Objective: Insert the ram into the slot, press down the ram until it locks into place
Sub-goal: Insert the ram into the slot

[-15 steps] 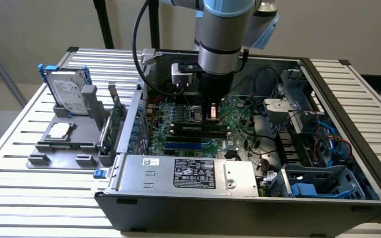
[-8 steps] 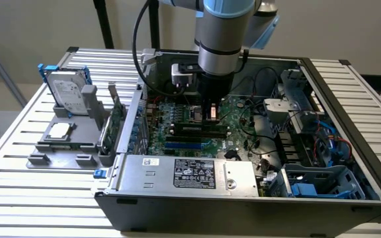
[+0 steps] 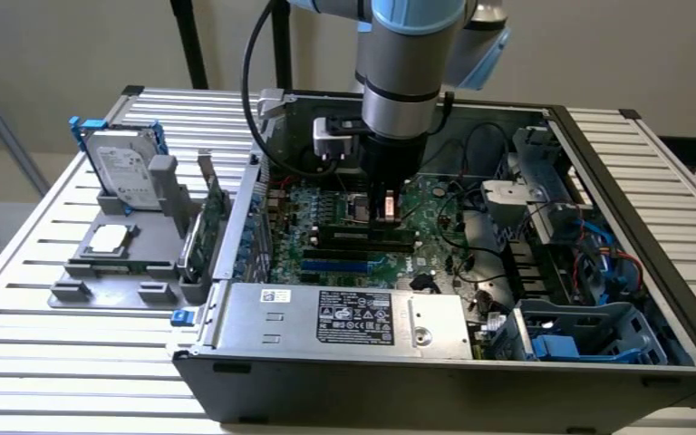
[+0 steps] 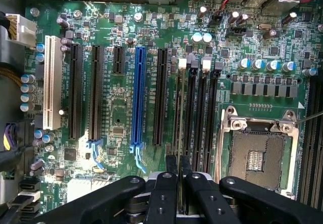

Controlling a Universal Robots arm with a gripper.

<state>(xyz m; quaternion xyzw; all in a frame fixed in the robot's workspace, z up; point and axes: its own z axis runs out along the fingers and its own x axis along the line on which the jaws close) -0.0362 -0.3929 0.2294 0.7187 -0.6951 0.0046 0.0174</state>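
A: Item one. What do we list?
B: The gripper [image 3: 384, 213], on the arm [image 3: 402, 91] that points straight down into the open computer case [image 3: 445, 390]. In the exterior view we see it low over the motherboard [image 3: 318, 207], toward the middle of the case.
A: Jaws?
B: We log them drawn close together, clamped on the ram [image 4: 177, 113]. In the wrist view the two black fingers [image 4: 170, 171] flank its thin edge.
A: Item two, the ram's place.
B: It is held edge-on, a thin green line running along the slot [image 4: 182, 90]. That is the outermost of four parallel black memory sockets, on the side toward the blue socket [image 4: 138, 98]. We cannot tell whether it is seated to full depth.
A: Neighbours on the board?
B: One black expansion socket [image 4: 160, 98] lies between the blue socket and the ram. On the far side of the memory sockets sits the open processor socket [image 4: 257, 156] in its metal frame. A white socket [image 4: 49, 82] stands well apart, beyond three more black ones.
A: Outside the case?
B: We enter a hard drive [image 3: 119, 168] in a blue bracket, propped on a grey holder [image 3: 112, 267]. The holder is on the slatted table [image 3: 33, 362], at the exterior view's left. The labelled power supply [image 3: 336, 317] lies along the near edge of the case.
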